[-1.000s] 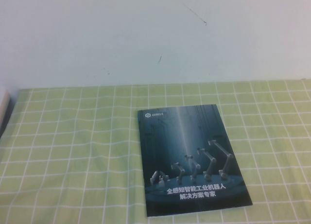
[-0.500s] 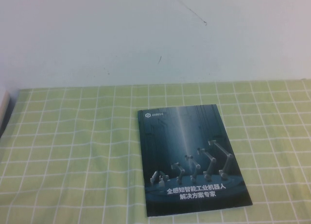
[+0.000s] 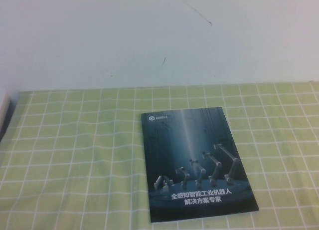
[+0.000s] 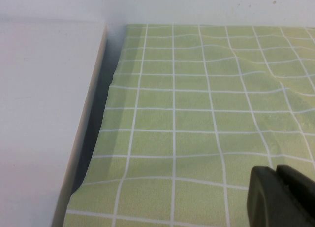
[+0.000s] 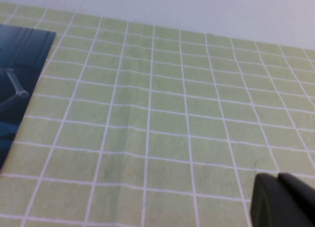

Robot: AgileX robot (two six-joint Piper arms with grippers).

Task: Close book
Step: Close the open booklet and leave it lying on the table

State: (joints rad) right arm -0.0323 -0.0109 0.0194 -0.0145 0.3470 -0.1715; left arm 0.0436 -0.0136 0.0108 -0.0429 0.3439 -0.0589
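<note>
White ledge [image 4: 44,113]: along the table's left border, beside the cloth; seen fully only in the left wrist view.

Left gripper [image 4: 276,190]: low over bare cloth near that ledge. Fingers pressed together, nothing between them. No book in its view, so the book is judged well apart from it, toward the robot's right.

Checked cloth [image 3: 75,150]: green with white lines, covers the table, lightly rippled.

Book [image 3: 197,165]: lies flat on the cloth, right of centre, near the robot's side. Dark cover up, already shut. Long axis runs from the robot toward the wall [image 3: 149,35], slightly slanted.

Right gripper [image 5: 278,192]: low over the cloth. Fingers together, empty. Its view catches the book's edge, so this arm is judged the nearer.

The high view shows the whole book but neither gripper, while the wrist views show the grippers.
</note>
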